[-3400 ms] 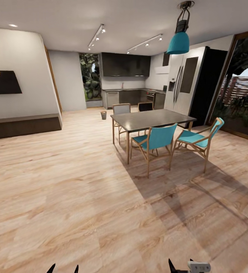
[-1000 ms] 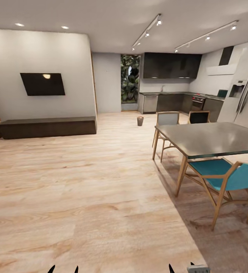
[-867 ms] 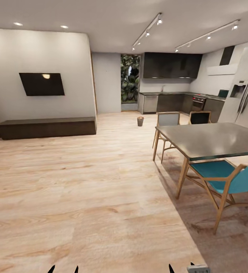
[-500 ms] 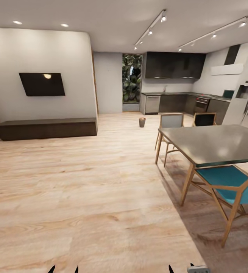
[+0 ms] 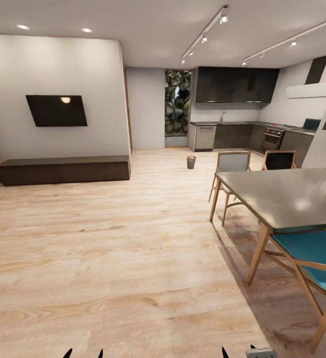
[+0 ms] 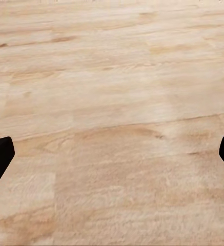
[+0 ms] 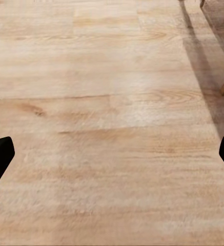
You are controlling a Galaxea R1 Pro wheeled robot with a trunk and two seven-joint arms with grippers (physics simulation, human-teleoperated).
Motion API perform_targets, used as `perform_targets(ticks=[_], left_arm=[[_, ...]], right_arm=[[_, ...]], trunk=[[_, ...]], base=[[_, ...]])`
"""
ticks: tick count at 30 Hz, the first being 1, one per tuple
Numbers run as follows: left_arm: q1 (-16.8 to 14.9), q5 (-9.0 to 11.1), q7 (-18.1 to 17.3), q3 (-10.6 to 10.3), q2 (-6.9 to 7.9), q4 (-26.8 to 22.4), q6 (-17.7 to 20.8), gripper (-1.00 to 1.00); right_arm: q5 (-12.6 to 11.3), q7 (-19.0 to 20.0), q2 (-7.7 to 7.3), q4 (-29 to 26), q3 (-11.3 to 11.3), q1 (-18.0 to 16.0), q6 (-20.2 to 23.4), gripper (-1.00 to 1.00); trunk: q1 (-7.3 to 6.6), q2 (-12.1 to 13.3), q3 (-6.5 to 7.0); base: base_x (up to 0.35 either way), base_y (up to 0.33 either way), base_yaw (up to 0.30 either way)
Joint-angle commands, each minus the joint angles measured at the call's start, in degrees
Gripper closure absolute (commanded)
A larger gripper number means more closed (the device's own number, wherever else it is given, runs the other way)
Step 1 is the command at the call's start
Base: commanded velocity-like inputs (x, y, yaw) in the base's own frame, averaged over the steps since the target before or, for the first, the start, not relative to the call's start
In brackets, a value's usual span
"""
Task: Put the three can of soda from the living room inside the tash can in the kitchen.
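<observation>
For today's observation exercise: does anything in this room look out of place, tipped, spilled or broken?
Little stands out. The one oddity is the bin, standing upright by itself on the open floor in front of the kitchen cabinets, not against a wall. The table and chairs look orderly, and no spill shows.

An open-plan home: a pale wood plank floor (image 5: 108, 238) runs from a lounge corner with a black wall-mounted television (image 5: 56, 110) over a long dark low bench (image 5: 63, 169), past a grey-topped dining table (image 5: 287, 196) with teal-seated wooden chairs (image 5: 312, 258), to the kitchen with glossy dark cabinets (image 5: 235, 85) and oven (image 5: 272, 139)
</observation>
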Motion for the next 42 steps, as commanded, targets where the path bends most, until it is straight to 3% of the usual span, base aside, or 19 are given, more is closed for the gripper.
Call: perform_targets(ticks=[1,42], left_arm=[[0.0,0.0,0.01,0.0,0.0,0.0,0.0,-1.0],[0.0,0.0,0.06,0.0,0.0,0.0,-0.01,-1.0]], right_arm=[[0.0,0.0,0.0,0.0,0.0,0.0,0.0,-1.0],[0.09,0.0,0.08,0.0,0.16,0.0,-0.01,-1.0]], trunk=[[0.0,0.0,0.0],[0.0,0.0,0.0]], base=[[0.323,0.0,0.003],[0.323,0.0,0.0]])
